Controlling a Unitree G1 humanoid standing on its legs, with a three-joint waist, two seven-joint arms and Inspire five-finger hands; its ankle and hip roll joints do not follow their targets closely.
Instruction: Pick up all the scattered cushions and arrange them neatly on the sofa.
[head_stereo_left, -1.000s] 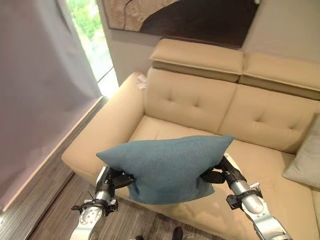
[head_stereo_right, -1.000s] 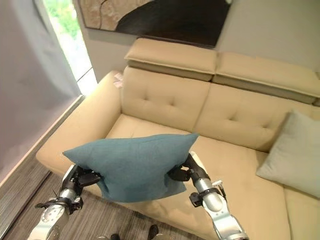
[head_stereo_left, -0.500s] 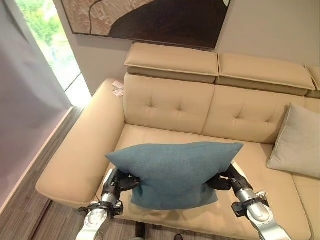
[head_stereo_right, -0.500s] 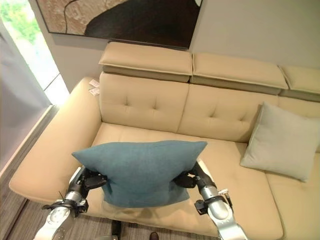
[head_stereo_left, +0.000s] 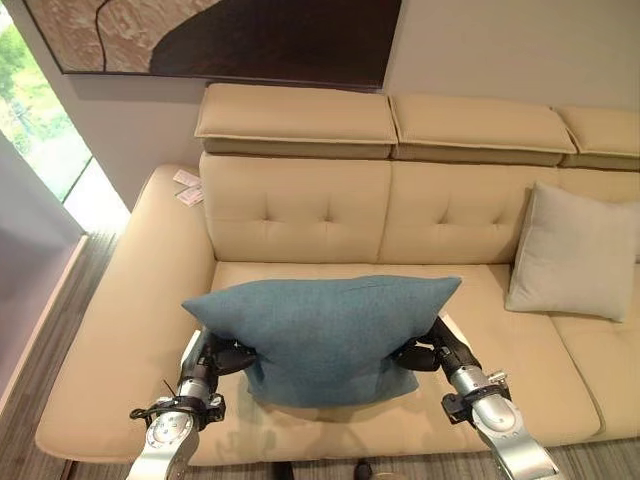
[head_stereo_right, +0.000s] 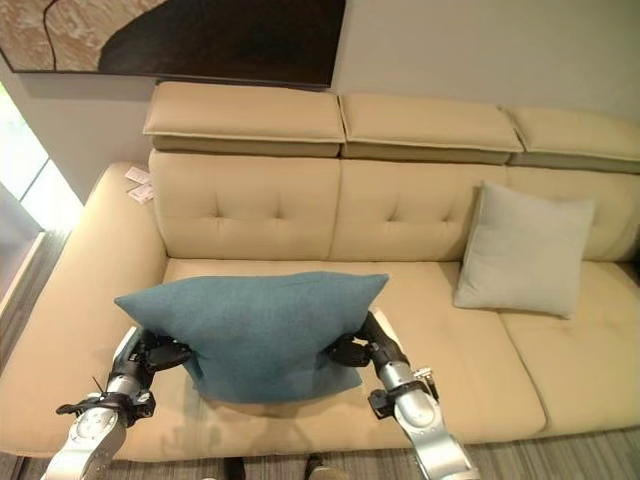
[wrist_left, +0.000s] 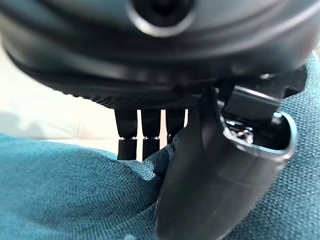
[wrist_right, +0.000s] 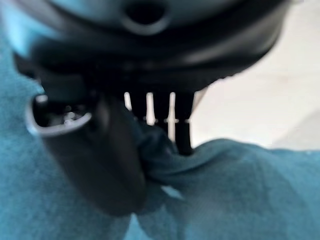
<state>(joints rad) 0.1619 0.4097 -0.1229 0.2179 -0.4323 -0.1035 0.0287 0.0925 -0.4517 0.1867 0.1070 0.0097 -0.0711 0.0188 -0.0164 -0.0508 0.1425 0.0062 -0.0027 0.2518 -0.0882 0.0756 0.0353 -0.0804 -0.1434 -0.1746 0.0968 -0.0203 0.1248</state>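
Teal cushion (head_stereo_left: 325, 335) held above the sofa (head_stereo_left: 300, 215), my left hand (head_stereo_left: 215, 357) and right hand (head_stereo_left: 428, 352) fingers (wrist_left: 142, 137) pinching its sides.

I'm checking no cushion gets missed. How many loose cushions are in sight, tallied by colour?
Teal cushion: 1, gripped at its ends by the left hand and right hand, over the sofa seat.
Grey cushion: 1, leaning on the sofa back.
Total: 2

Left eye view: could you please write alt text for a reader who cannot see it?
A left robot hand and a right robot hand hold a teal cushion by its sides above the seat of a beige sofa. A grey cushion leans against the sofa's backrest on the right.
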